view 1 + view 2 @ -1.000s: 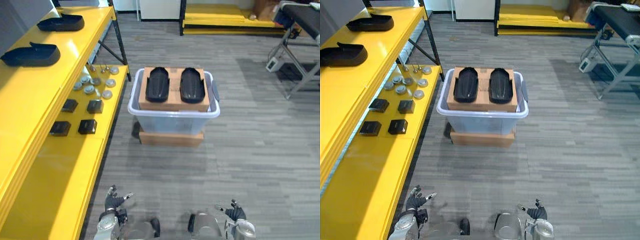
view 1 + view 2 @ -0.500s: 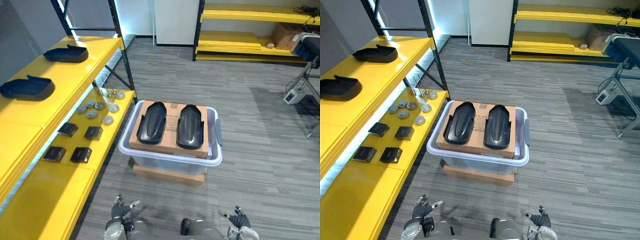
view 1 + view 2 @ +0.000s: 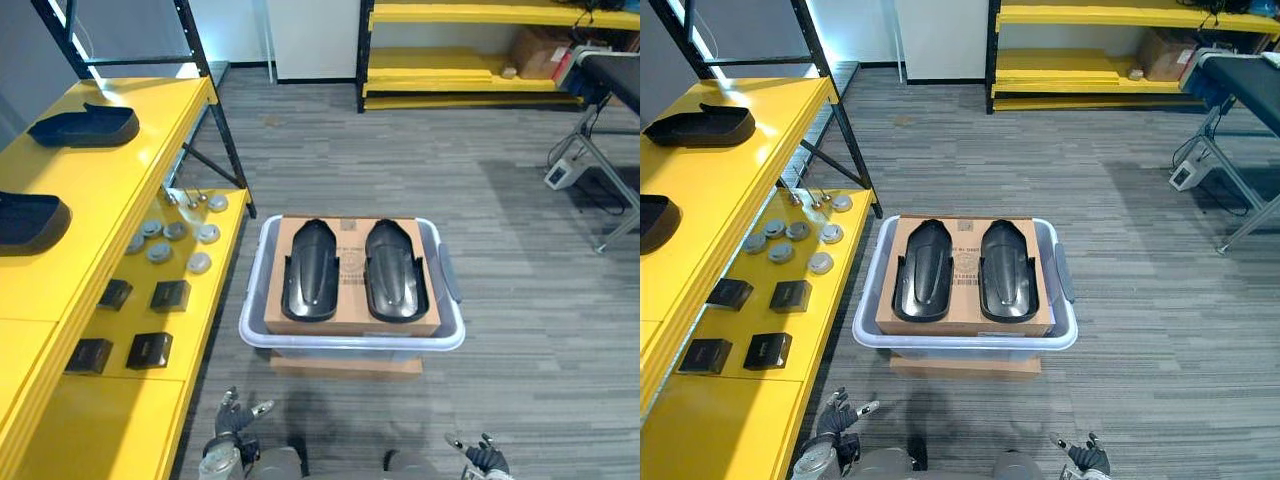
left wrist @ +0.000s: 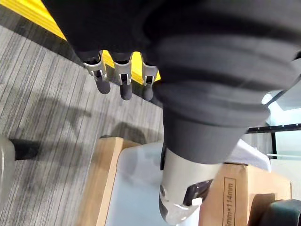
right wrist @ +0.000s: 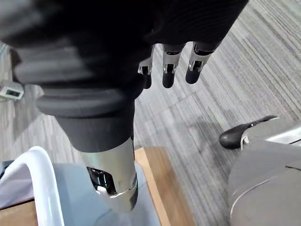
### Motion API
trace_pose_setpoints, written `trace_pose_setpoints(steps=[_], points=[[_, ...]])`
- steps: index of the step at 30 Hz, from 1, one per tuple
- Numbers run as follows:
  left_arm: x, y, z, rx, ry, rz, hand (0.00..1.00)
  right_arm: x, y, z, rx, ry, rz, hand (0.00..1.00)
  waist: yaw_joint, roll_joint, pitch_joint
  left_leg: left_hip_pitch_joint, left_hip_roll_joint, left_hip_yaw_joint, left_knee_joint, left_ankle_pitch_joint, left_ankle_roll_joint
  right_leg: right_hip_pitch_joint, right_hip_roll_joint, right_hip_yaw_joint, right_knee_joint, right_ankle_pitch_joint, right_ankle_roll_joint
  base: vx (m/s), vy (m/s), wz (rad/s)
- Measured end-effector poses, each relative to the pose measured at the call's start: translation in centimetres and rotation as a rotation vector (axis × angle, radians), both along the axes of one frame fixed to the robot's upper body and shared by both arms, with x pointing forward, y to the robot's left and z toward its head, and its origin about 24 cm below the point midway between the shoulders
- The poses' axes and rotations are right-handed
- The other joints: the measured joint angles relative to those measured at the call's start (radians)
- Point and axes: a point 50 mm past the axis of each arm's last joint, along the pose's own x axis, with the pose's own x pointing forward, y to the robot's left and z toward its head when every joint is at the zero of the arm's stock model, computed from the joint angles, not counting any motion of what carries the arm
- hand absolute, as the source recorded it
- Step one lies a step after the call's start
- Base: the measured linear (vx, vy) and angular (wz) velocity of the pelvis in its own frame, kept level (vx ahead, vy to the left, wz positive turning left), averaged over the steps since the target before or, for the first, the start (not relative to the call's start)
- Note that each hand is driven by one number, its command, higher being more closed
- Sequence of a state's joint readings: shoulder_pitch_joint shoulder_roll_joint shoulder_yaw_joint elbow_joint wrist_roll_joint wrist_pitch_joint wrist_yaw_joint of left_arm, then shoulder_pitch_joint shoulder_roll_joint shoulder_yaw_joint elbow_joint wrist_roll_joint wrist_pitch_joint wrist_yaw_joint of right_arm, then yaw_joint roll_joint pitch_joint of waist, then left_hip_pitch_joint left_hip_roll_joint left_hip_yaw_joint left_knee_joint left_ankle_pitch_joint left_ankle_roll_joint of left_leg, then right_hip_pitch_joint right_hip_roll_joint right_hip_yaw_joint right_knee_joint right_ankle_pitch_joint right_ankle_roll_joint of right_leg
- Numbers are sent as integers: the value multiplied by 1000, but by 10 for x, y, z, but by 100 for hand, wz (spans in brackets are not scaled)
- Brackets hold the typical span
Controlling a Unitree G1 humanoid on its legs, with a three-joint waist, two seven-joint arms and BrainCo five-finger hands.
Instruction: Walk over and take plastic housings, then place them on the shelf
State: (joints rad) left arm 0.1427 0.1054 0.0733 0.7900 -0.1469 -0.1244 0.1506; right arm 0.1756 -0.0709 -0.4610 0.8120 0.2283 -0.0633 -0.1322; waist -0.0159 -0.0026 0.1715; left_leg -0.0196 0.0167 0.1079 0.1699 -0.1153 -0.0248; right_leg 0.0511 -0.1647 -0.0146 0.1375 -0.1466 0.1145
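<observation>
Left eye view: 2 black plastic housings, left housing (image 3: 312, 270) + right housing (image 3: 394, 270), lie side by side on a cardboard piece (image 3: 350, 322). That sits on top of a clear bin (image 3: 452, 335), and the bin is on a brown box (image 3: 345, 366) on the floor.

Yellow shelf (image 3: 100, 170) runs along the robot's left. Its top level already has a stored housing (image 3: 85, 125) and a second stored housing (image 3: 25, 220), w/ bare yellow around them.

Left hand (image 3: 232, 418) and right hand (image 3: 484, 458) are low at the bottom edge, apart from the bin. In the wrist views the fingers on both hang straight-ish w/ nothing in them, so both hands are loose and empty.

IMO this is the walk-up step, pickup not begun. Next move prob needs closing in on the bin until the housings are in reach, then arms up and over the rim. One hand per housing or both on one, can't say which. They look like smooth curved shells, so grab by the edges tbh, and don't shove the cardboard off the bin.
</observation>
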Motion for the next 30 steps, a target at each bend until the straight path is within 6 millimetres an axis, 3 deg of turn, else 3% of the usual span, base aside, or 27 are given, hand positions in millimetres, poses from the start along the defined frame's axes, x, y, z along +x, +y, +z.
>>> trace_pose_setpoints(steps=[2, 4, 5, 7, 10, 12, 17, 19, 23, 25, 30], points=[[-1, 3, 1, 3, -6, 2, 0, 15, -19, 22, -87, -110, -18, 0, -4, 0, -2, 4, 0, 5, -14, -1, 1, -1, 2, 10, -4, 0, 0, 107, -3, -8], [-8, 3, 1, -3, 0, -1, 0, 42, -43, 68, -254, -295, -6, 0, -27, -2, -5, 15, 1, 8, -32, -1, 1, -1, 5, 19, -4, 0, 0, 109, -16, -11], [-9, 3, 0, -4, 4, -1, 0, 48, -48, 80, -297, -336, -3, 0, -27, -4, -7, 18, 2, 9, -35, -1, 1, -1, 6, 20, -4, 0, 0, 77, -20, -14], [-14, 1, -1, -9, 13, -1, 0, 63, -60, 122, -452, -474, 22, 0, -26, -9, -29, 23, 3, 8, -52, -1, 1, -2, 7, 23, -13, 0, 0, 76, -21, -8], [-21, 0, -3, -10, 26, -5, 0, 75, -59, 149, -549, -562, 53, 0, -25, -17, -40, 32, 4, 9, -65, -1, 1, 2, 9, 28, -19, 1, 0, 58, -7, -3], [-24, -2, -4, -14, 36, -16, 0, 91, -48, 163, -593, -613, 123, 0, -23, -17, -43, 32, 8, 9, -69, 0, 1, 1, 12, 29, -22, 13, 0, 15, -2, 0], [-25, -9, -5, -32, 35, -57, 0, 129, -9, 166, -604, -649, 349, 0, -20, -4, -51, 29, 17, 4, -97, 20, 7, 3, 21, 13, -58, 64, -1, -7, 7, 4], [-24, -9, -5, -30, 33, -62, 0, 147, 3, 158, -593, -621, 417, 0, -12, -3, -51, 14, 13, -18, -105, 37, 11, 2, 20, -10, -72, 83, -4, -43, 0, 25], [-23, -15, -5, -35, 33, -90, 0, 167, 10, 146, -583, -537, 463, 0, 6, 0, -47, -8, -1, -62, -146, 88, 13, -6, 7, -52, -82, 87, -2, -86, -23, 41], [-22, -15, -4, -35, 28, -89, 0, 180, 11, 140, -575, -489, 456, 0, 33, 6, -28, -14, -5, -81, -181, 126, 12, -22, 6, -70, -86, 90, -4, -119, -43, 27], [-11, -16, -1, -21, -2, -85, 0, 212, 13, 150, -572, -463, 398, 0, 34, 24, 57, -66, -11, -124, -245, 212, 1, -77, 11, -97, -85, 96, -4, -194, -27, 19]])
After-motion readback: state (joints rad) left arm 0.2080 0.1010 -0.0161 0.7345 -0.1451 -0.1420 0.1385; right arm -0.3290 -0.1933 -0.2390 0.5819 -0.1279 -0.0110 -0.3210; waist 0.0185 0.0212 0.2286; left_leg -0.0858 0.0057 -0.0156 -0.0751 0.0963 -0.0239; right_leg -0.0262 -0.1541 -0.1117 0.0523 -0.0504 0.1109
